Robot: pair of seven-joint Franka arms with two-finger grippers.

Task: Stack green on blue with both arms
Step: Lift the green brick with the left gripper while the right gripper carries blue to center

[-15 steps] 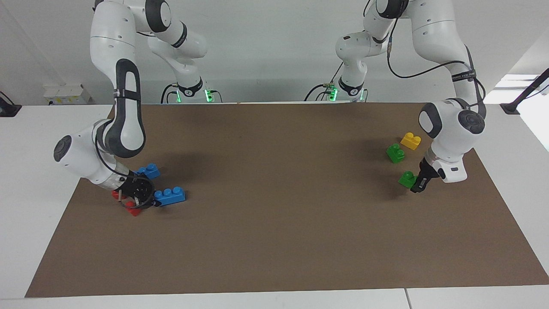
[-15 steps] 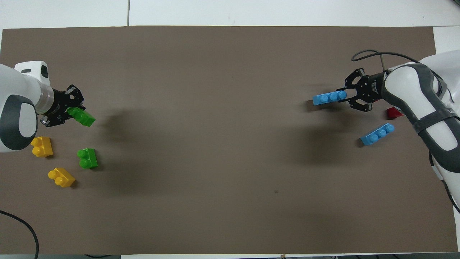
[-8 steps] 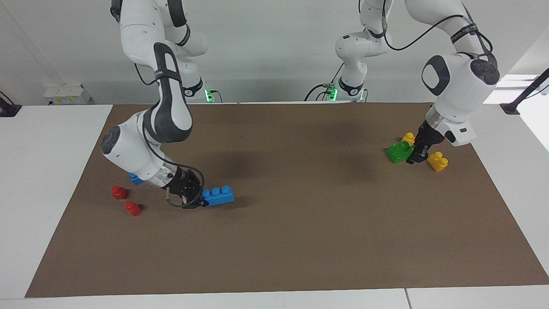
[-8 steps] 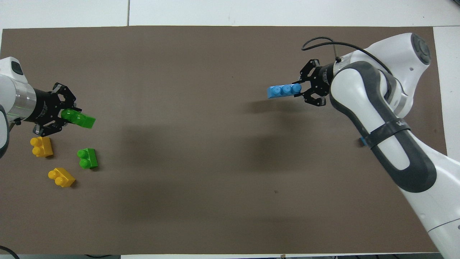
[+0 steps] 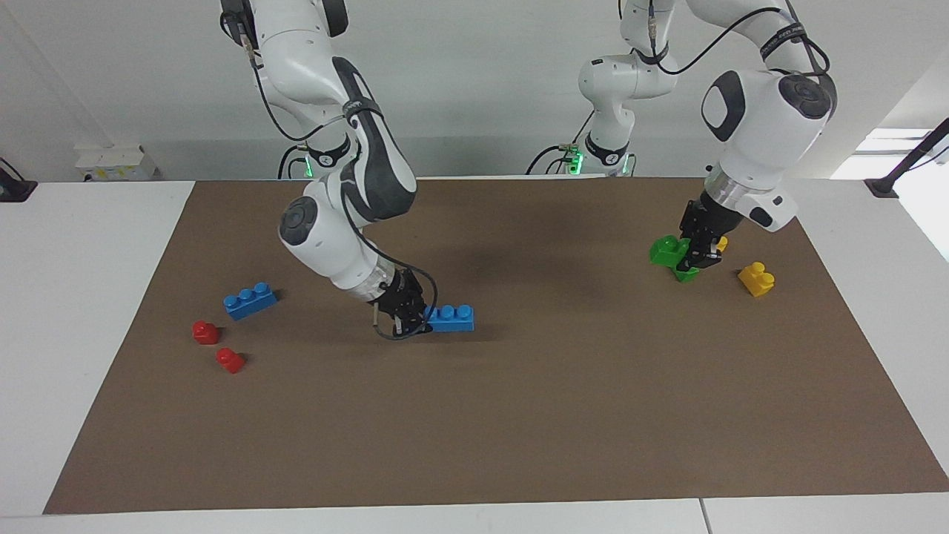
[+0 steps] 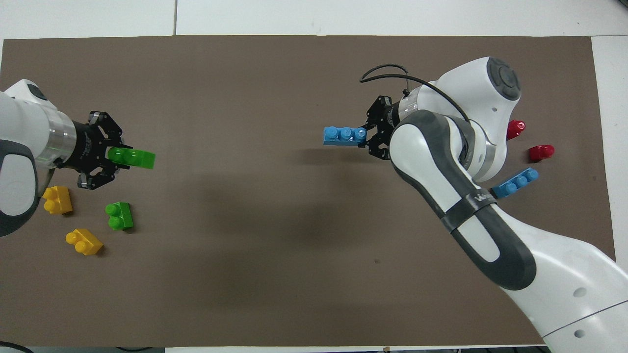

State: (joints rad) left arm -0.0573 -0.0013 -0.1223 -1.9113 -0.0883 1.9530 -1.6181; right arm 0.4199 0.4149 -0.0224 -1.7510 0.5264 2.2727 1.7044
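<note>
My right gripper (image 5: 422,320) is shut on the end of a long blue three-stud brick (image 5: 451,318) and holds it level, low over the middle of the brown mat; the overhead view shows this gripper (image 6: 364,136) and brick (image 6: 344,135) too. My left gripper (image 5: 694,251) is shut on a green two-stud brick (image 5: 663,250) and holds it raised over the mat near the left arm's end; it also shows from overhead as gripper (image 6: 114,156) and brick (image 6: 132,158). The two held bricks are far apart.
A second green brick (image 6: 119,215) and two yellow bricks (image 6: 57,200) (image 6: 84,241) lie at the left arm's end. A second blue brick (image 5: 250,300) and two red bricks (image 5: 205,331) (image 5: 230,360) lie at the right arm's end. The brown mat (image 5: 519,415) covers the table.
My right gripper has carried the blue brick from the right arm's end toward the mat's middle. My left gripper has lifted the green brick and moved it a little toward the middle.
</note>
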